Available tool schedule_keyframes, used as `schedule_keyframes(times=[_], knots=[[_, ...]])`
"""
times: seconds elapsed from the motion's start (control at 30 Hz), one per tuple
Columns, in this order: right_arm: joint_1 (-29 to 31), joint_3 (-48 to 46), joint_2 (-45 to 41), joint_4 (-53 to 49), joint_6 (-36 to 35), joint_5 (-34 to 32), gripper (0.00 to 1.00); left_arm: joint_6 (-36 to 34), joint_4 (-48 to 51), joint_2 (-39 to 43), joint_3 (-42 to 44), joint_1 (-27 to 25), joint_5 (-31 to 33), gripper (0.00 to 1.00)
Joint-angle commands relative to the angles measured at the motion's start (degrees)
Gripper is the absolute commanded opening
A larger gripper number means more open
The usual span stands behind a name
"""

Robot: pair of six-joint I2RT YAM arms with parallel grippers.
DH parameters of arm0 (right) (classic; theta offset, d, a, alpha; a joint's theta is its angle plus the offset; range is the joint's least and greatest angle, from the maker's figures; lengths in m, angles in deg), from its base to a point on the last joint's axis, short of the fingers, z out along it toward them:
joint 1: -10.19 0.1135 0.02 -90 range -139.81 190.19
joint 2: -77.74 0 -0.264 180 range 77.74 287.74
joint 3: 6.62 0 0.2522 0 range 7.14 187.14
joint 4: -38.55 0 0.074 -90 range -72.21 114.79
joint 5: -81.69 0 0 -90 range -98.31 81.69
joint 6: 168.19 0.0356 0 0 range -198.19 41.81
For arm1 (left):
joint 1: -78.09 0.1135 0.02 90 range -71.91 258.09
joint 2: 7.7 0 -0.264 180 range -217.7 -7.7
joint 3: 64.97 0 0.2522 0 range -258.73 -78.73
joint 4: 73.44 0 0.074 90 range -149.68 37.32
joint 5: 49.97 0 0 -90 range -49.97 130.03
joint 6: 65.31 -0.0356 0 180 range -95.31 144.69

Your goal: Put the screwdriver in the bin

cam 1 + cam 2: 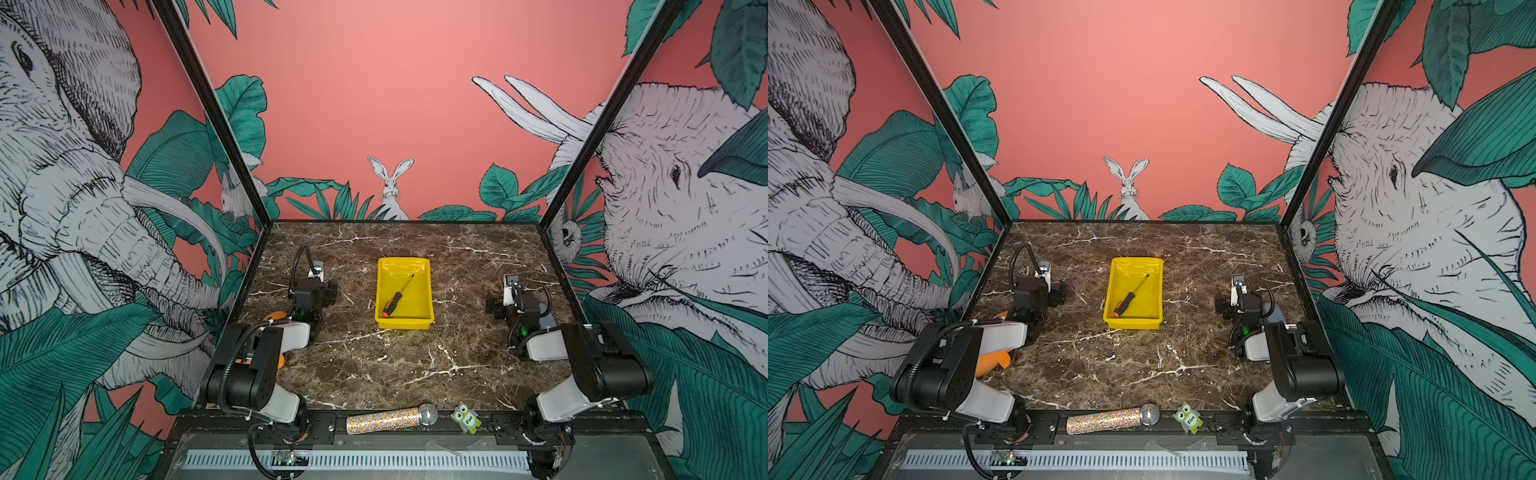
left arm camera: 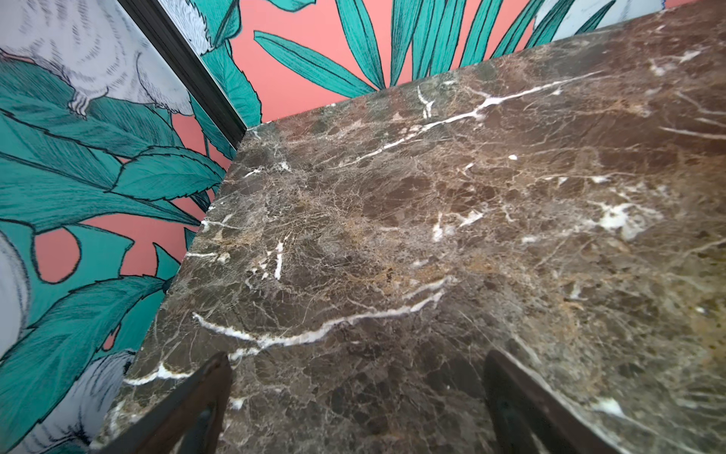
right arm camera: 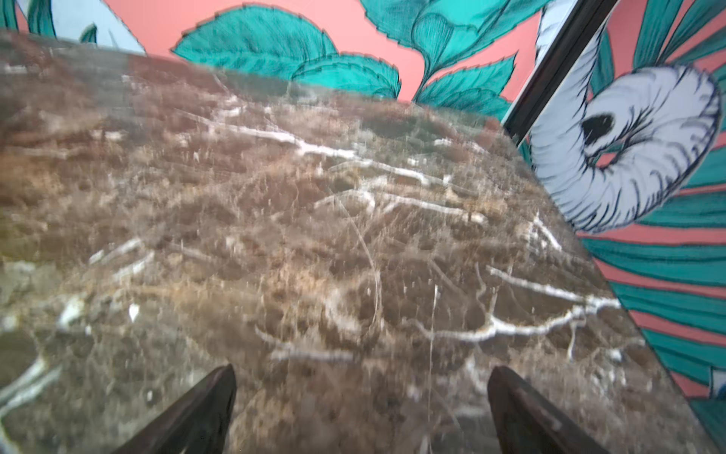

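The screwdriver (image 1: 397, 298) lay diagonally on the floor of the yellow bin (image 1: 404, 262) at the middle of the marble table (image 1: 374, 365), with its handle toward the near wall and its tip toward the far one. The left gripper (image 2: 355, 361) stood left of the bin, its jaws spread wide over bare marble and holding nothing. The right gripper (image 3: 361, 373), well apart on the bin's right, likewise showed spread, empty jaws. A glittery microphone (image 1: 390, 419) rested on the front rail.
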Motion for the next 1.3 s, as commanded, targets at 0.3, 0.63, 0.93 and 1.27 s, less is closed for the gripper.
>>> schedule_keyframes(times=[0.3,0.63,0.93,1.27], knots=[[-0.29,2.33,-0.72,-1.02,1.44,-3.73,0.99,3.04,-5.45,-1.26,1.68,4.95,-10.46,1.00],[-0.31,2.23,-0.69,-0.84,1.45,-3.73,0.99,2.93,-9.25,-2.63,3.07,5.22,-11.30,1.00],[-0.31,2.24,-0.72,-0.86,1.51,-3.73,0.99,1.87,-8.84,-2.38,3.15,5.22,-14.06,1.00],[-0.29,2.24,-0.72,-0.79,1.45,-3.73,0.99,2.84,-8.22,-2.38,2.79,6.01,-14.39,1.00]])
